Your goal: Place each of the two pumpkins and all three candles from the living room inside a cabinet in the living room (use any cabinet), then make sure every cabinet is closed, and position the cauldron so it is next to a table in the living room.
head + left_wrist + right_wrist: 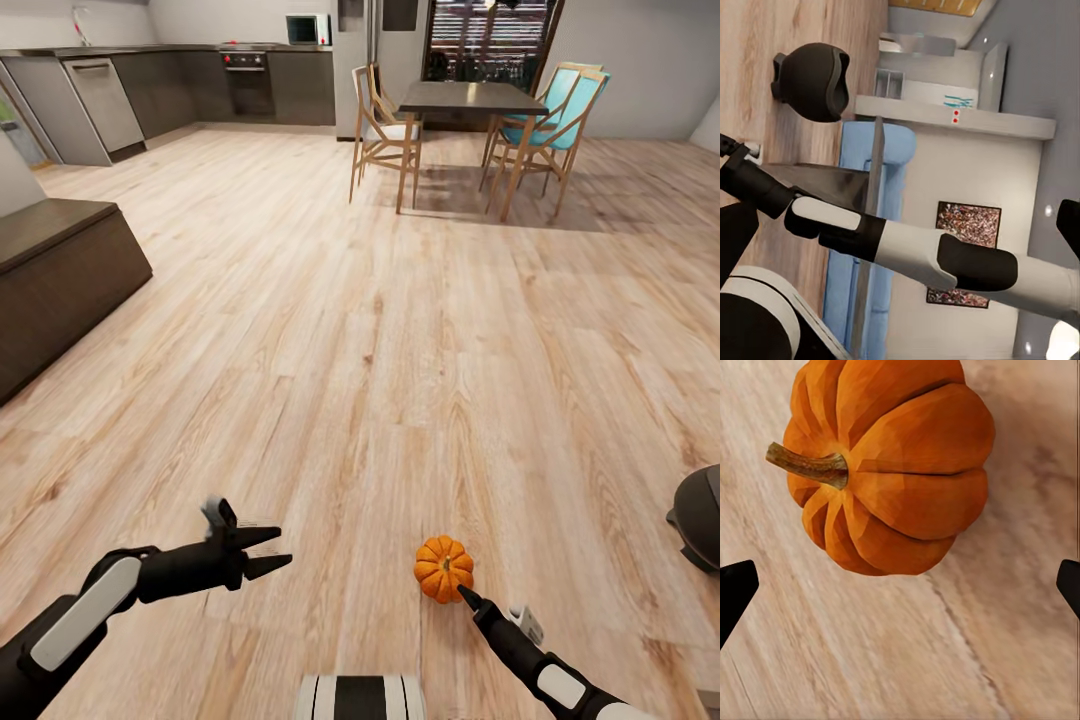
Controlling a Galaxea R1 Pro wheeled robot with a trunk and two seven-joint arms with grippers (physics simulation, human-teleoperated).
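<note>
The pumpkin [443, 568] sits on the wooden floor [400, 330], just in front of the right end effector [466, 596]. In the right wrist view its two fingertips [736, 589] stand wide apart, with the pumpkin ahead of them and not yet between them, so nothing is held. The risk, I think, is that the rounded, ribbed body rolls away if one finger touches it first, or that the fingertips scrape the floor when they go lower. The left end effector [262, 552] hangs over the floor with its jaws parted and empty. The cauldron [700, 518] stands near, to the right. The floor is smooth, pale planks. Farther back are a dining table [470, 98] with chairs, a kitchen, and a dark low cabinet [60, 270] to the left.
</note>
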